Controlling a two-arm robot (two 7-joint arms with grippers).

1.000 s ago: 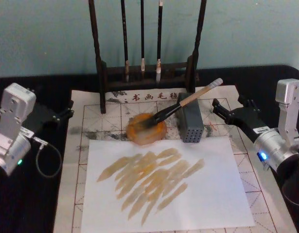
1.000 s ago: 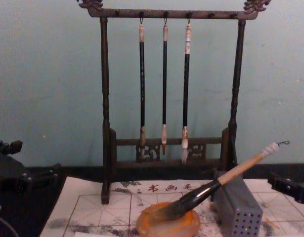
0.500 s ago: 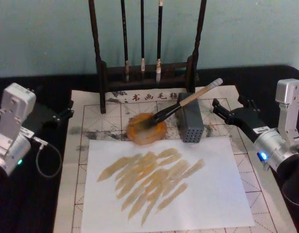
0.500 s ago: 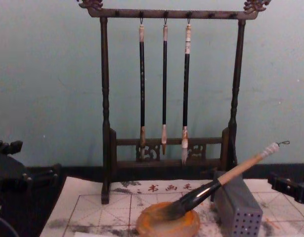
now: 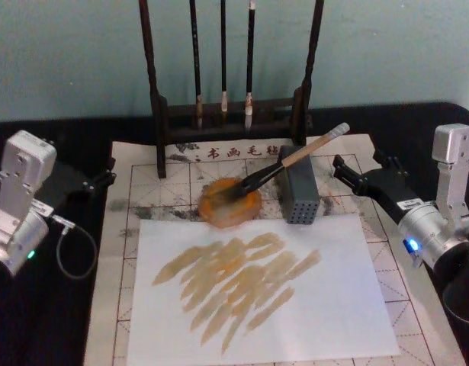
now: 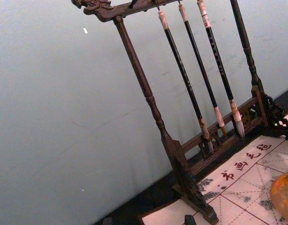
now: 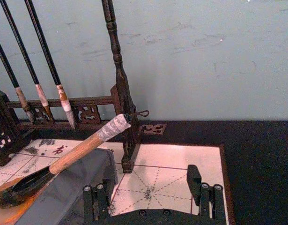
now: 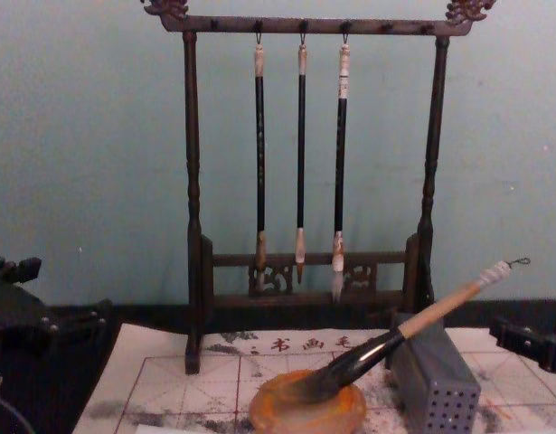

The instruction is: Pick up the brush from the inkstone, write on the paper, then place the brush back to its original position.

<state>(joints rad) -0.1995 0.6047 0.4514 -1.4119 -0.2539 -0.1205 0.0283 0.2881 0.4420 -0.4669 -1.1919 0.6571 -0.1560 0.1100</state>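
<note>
Nothing has moved since the earlier frames: both arms and the brush lie as they did one second ago.

Nearest to me in the head view is a plain white sheet [image 5: 257, 293] covered with yellow-brown strokes, lying on the whitish practice paper with red grid lines [image 5: 139, 183]. My left gripper [image 5: 103, 177] rests at the left edge of the paper, and my right gripper [image 5: 348, 172] rests at the right edge. The right wrist view shows the right gripper's two black fingers [image 7: 194, 182] well apart, holding nothing. The left gripper is fully open too.

Behind the sheet stands the round orange-brown inkstone [image 5: 230, 203]. The large brush with pale wooden handle and black ferrule [image 5: 295, 158] has its dark bristles in the inkstone, and its handle leans on the grey perforated box [image 5: 297, 194]. Its long axis rises from the dish toward the right and back, so the white capped end points to my right arm's side. The handle lies just left of the right gripper and slightly farther back; the right arm is clearly the nearer one, I judge.

Farthest is the dark wooden rack [image 5: 159, 114] with three thin black brushes [image 5: 223, 53] hanging.
</note>
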